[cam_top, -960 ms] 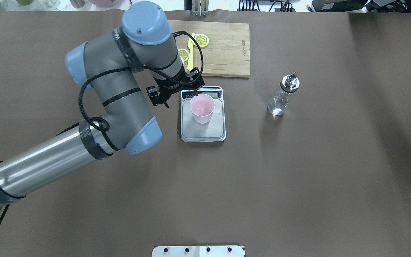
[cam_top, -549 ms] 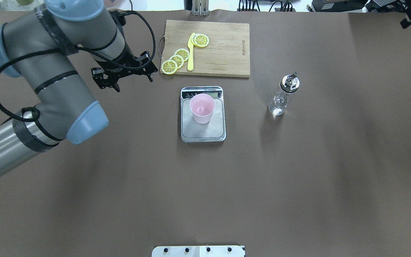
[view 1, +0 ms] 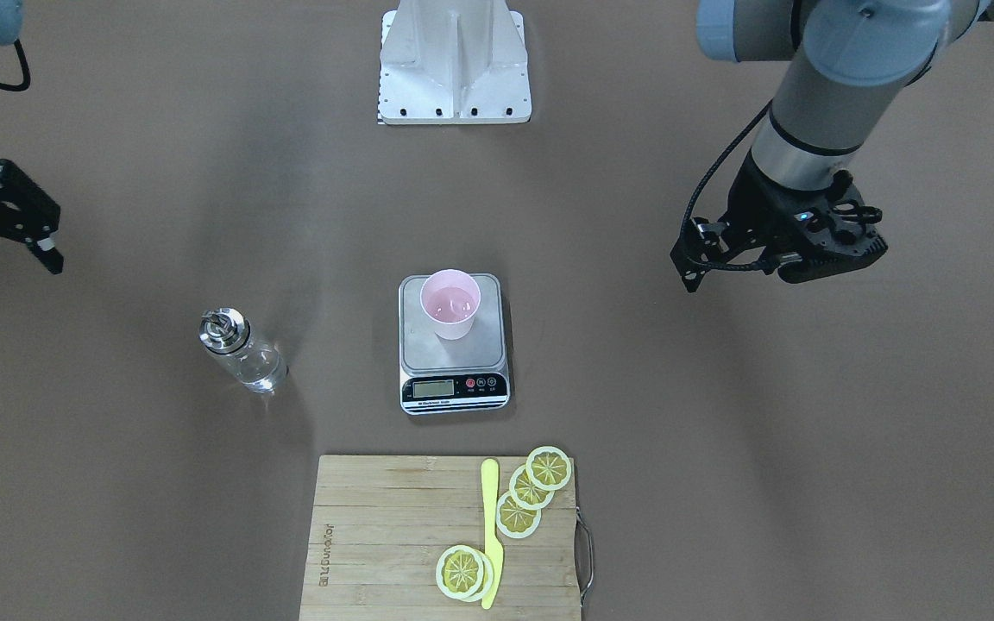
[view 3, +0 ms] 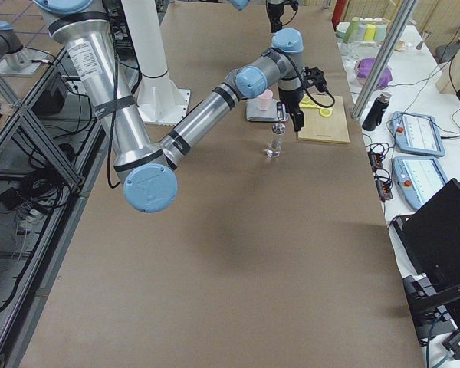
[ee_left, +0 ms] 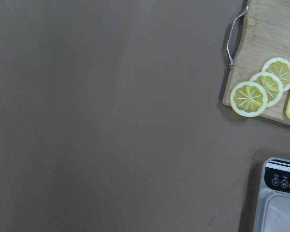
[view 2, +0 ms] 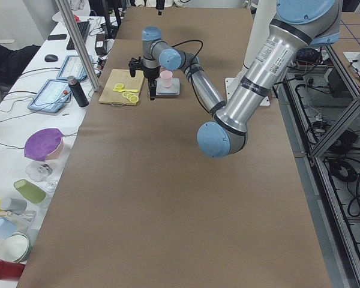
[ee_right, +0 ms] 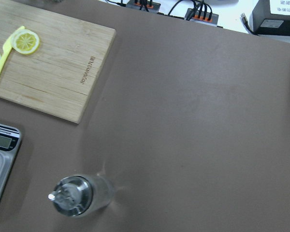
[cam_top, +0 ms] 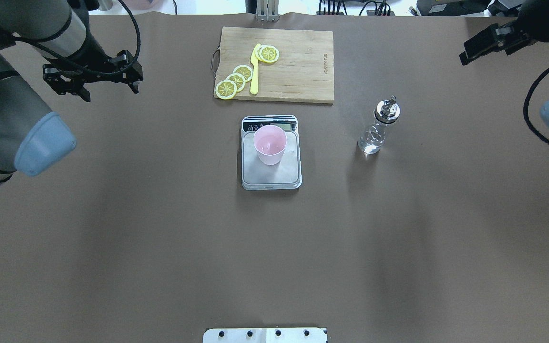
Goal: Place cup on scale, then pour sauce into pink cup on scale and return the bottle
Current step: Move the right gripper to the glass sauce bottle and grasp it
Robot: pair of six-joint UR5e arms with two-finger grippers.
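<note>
Brown paper covers the counter (cam_top: 274, 267); the cup (cam_top: 269, 145) stands on the scale (cam_top: 271, 177) mid-counter, the bottle (cam_top: 378, 128) upright toward its right edge. Left gripper (cam_top: 111, 94) and right gripper (view 1: 1, 263) hang near the far corners, fingers spread, holding nothing.

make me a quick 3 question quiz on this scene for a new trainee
1. True or false: the cup stands on the platform of the scale.
2. Where is the bottle? A: on the scale beside the cup. B: upright on the table, apart from the scale, on the robot's right of it. C: lying on its side on the table.
3. Fill in: on the cutting board, next to the lemon slices, lies a yellow ____.

Key: 1 true; 2 B; 3 knife.
</note>
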